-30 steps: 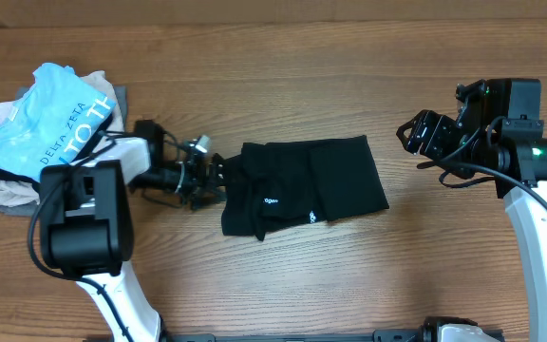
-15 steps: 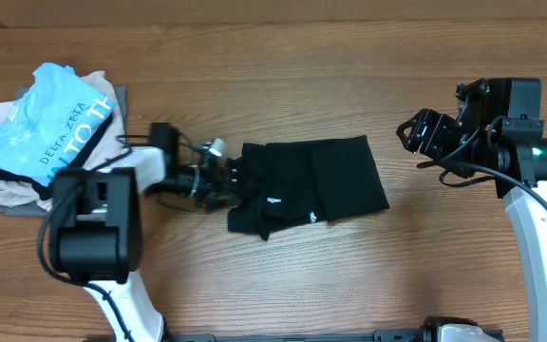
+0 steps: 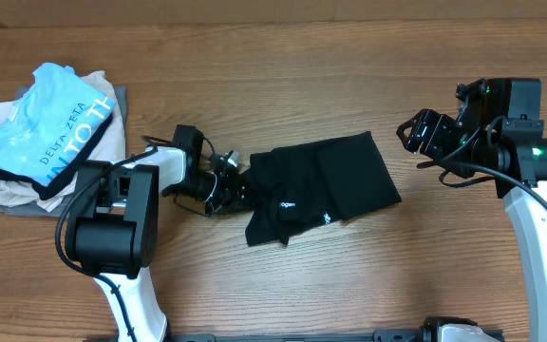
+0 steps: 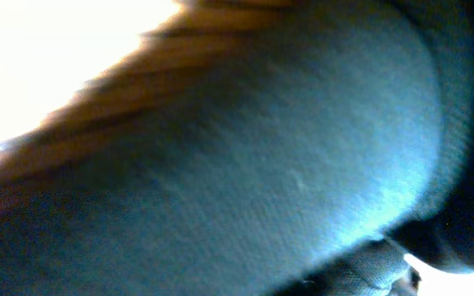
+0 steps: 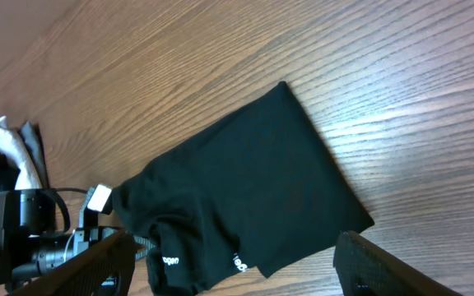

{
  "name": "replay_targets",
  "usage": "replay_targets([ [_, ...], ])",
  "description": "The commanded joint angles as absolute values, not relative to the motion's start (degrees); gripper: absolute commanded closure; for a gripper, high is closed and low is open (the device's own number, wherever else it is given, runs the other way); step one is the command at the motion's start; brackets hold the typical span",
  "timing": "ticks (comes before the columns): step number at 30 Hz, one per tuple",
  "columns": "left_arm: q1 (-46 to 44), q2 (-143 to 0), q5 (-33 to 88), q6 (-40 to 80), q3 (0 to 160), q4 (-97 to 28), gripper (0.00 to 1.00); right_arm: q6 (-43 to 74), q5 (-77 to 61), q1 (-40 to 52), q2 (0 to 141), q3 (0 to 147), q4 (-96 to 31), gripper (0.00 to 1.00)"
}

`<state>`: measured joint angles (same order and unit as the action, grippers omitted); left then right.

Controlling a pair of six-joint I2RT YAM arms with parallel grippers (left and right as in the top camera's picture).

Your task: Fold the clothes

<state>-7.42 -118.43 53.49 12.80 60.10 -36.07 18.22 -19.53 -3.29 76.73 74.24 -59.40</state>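
Our left claw (image 3: 234,188) has driven into the near edge of the black shirt (image 3: 326,185), shoving it away across the tabletop (image 3: 302,57), so it lies bunched directly ahead of the claw, and we cannot tell whether the jaws have gripped it for folding.

The black shirt (image 3: 321,185) bears small white print, the light-blue shirt (image 3: 50,119) white lettering, and the counter (image 3: 273,57) shows brown wood grain.

shirt (image 3: 326,185): matt black cloth | table (image 3: 283,57): smooth wood grain
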Motion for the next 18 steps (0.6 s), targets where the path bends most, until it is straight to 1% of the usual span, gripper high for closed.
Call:
replay_targets([
  [1,-7.8,-123.9,33.9,14.6,56.9,-36.3,0.96,18.2,-19.7,-3.4,76.6,74.6,-59.1,0.19],
  [5,-4.3,-123.8,32.1,14.5,58.3,-39.9,0.96,18.2,-19.7,-3.4,76.6,74.6,-59.6,0.19],
  [10,2.3,-122.4,25.1,12.5,63.2,-48.6,0.96,18.2,-19.7,-3.4,76.6,74.6,-59.8,0.19],
  [14,7.1,-118.6,22.1,9.9,67.4,-53.4,0.95,18.2,-19.7,-3.4,76.6,74.6,-59.7,0.19],
  [18,8.6,-113.6,20.5,7.7,71.1,-56.9,0.96,18.2,-19.7,-3.4,76.6,74.6,-59.4,0.19],
])
